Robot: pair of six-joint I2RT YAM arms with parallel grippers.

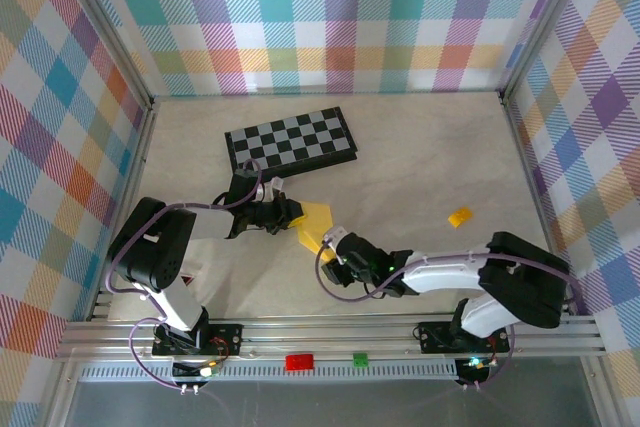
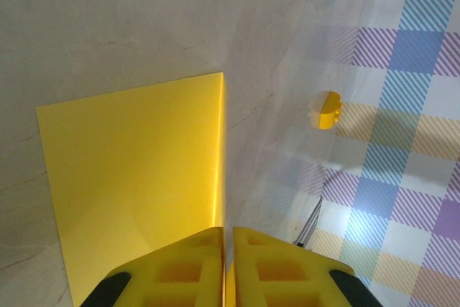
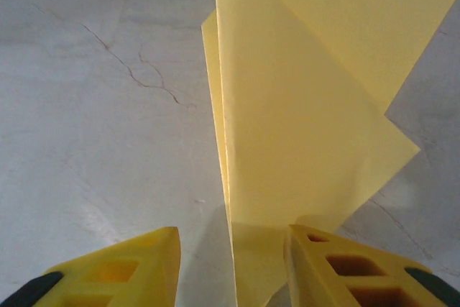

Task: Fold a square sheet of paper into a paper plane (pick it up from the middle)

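Observation:
The square sheet of paper [image 1: 318, 217] is thin and yellow. It lies folded on the table just in front of the chessboard. In the left wrist view the sheet [image 2: 136, 177] spreads to the left and its creased edge runs into my left gripper [image 2: 228, 239], which is shut on it. That left gripper [image 1: 296, 213] is at the sheet's left side. My right gripper [image 1: 333, 240] is at the sheet's near corner. In the right wrist view the folded layers [image 3: 302, 106] rise between the fingers, and the right gripper [image 3: 233, 249] stands open astride the fold. The paper plane is not finished yet.
A black-and-grey chessboard [image 1: 290, 139] lies behind the paper. A small orange-yellow block [image 1: 459, 216] sits to the right, also seen in the left wrist view [image 2: 325, 110]. Plaid walls close three sides. Red [image 1: 298, 361] and green [image 1: 360, 358] buttons sit on the front rail.

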